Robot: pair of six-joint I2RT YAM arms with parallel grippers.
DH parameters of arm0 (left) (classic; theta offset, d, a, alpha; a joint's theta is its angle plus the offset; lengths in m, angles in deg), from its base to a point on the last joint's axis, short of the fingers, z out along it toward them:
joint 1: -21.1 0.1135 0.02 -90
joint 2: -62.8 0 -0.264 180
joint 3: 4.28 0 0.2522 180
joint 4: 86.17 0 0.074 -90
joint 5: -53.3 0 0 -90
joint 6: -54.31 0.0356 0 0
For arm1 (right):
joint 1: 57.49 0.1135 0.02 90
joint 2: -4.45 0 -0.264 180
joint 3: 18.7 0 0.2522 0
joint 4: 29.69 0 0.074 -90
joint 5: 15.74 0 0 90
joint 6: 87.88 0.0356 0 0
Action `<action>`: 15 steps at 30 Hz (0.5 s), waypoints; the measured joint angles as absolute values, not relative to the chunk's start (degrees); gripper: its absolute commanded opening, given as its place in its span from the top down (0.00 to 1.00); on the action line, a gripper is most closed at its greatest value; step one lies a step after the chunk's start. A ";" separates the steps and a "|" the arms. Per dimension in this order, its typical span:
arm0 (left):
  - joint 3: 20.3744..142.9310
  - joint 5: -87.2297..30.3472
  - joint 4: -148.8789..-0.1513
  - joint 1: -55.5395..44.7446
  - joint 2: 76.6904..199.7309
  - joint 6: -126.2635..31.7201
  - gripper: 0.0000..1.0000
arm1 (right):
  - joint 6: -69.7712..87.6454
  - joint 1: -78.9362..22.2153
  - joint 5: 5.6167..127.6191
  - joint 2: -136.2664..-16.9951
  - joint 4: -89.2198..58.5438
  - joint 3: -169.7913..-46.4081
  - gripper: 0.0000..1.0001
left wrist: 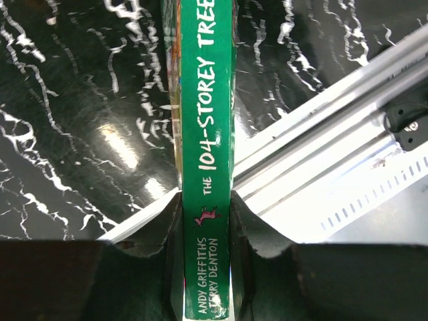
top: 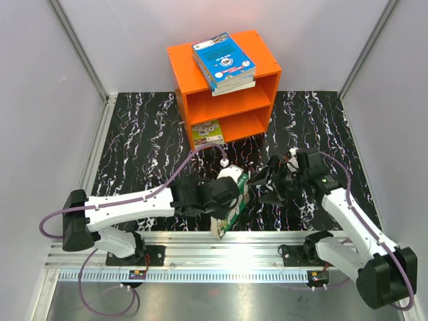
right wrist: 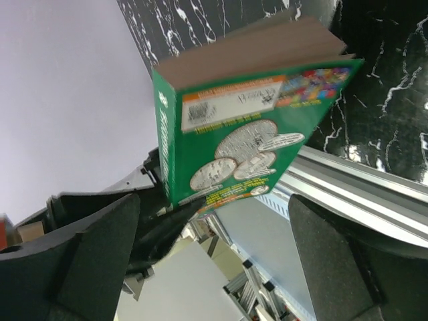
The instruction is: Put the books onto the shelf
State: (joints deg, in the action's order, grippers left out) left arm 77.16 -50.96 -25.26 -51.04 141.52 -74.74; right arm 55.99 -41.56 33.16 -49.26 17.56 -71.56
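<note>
Shelf: bright orange open-fronted box shelf [top: 224, 87], two compartments.
Stack: blue-covered paperback books [top: 224, 61], flat on the shelf's top.
Held book: thick green paperback [top: 229, 210], upright, well in front of the shelf.
Left gripper [left wrist: 206, 207]: jaws pinching the paperback's spine.
Right gripper [right wrist: 214, 254]: jaws spread wide, before the shelf.

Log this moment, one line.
left hand: shut on green book | right hand: open, beside it | shelf: blue books stacked on top

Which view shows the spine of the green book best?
The left wrist view: the green book stands clamped in the left gripper, spine title readable. Right wrist shows its back cover; top external shows it small.
</note>
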 measured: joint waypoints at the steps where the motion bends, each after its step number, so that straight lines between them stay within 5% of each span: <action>1: 77.60 -51.38 -25.28 -51.80 141.87 -74.78 1.00 | 56.73 -40.84 33.31 -50.66 16.51 -71.88 0.00; 10: 84.22 -55.71 -23.18 -57.73 147.93 -75.74 1.00 | 60.21 -30.33 37.59 -62.33 12.56 -78.94 0.03; 14: 87.02 -59.14 -19.07 -58.95 150.59 -76.18 1.00 | 61.52 -25.87 39.50 -65.33 12.19 -79.38 0.27; 15: 87.98 -60.08 -17.71 -59.25 151.31 -76.38 1.00 | 61.87 -25.06 39.82 -65.74 12.16 -79.36 0.43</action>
State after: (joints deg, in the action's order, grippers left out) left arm 87.98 -60.08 -17.71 -59.25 151.31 -76.38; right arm 61.87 -25.06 39.82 -65.74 12.16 -79.36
